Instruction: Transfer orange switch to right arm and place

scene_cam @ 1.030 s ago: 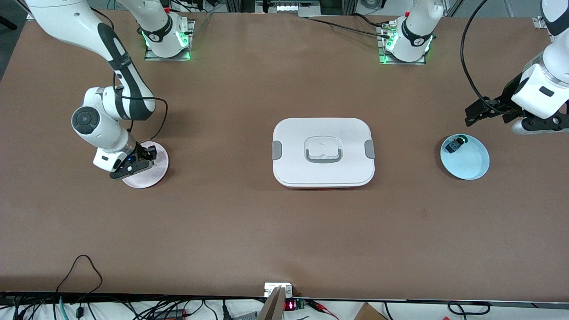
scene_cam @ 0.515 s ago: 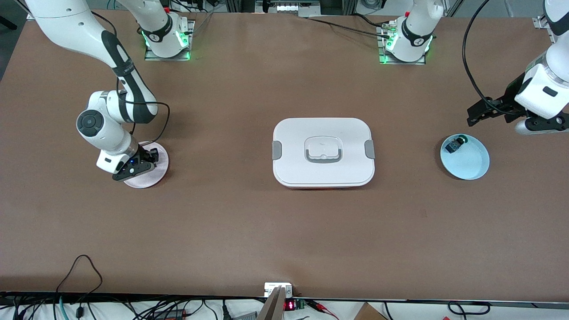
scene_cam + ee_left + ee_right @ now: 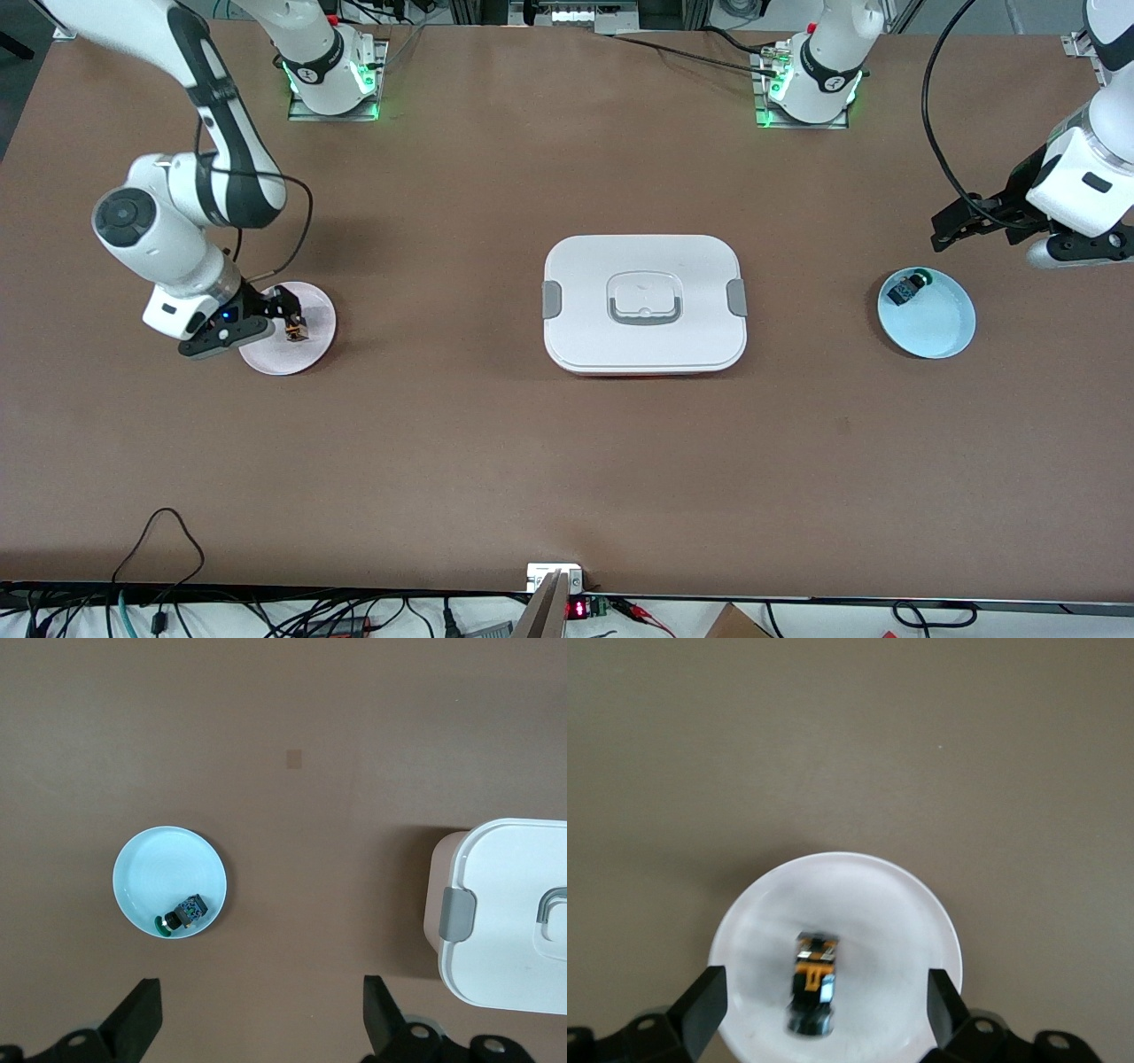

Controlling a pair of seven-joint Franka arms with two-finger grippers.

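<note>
One tiny orange switch (image 3: 813, 981) lies loose in the pale pink dish (image 3: 921, 912), the right gripper (image 3: 819, 1010) just above with jaws spread wide, holding nothing. Light, rigid, probably slick; pinch its black body. Left gripper (image 3: 261, 1019) waits spread wide over bare table near the blue dish (image 3: 146, 859).

Matt brown table (image 3: 443, 443), glossy plastic box (image 3: 645, 266)

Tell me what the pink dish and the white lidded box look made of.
Pink dish: probably glossy plastic or glazed ceramic; its smooth rim shows a soft sheen in the right wrist view. White lidded box: likely matte molded plastic, going by its rounded corners, grey side clips and recessed handle.
</note>
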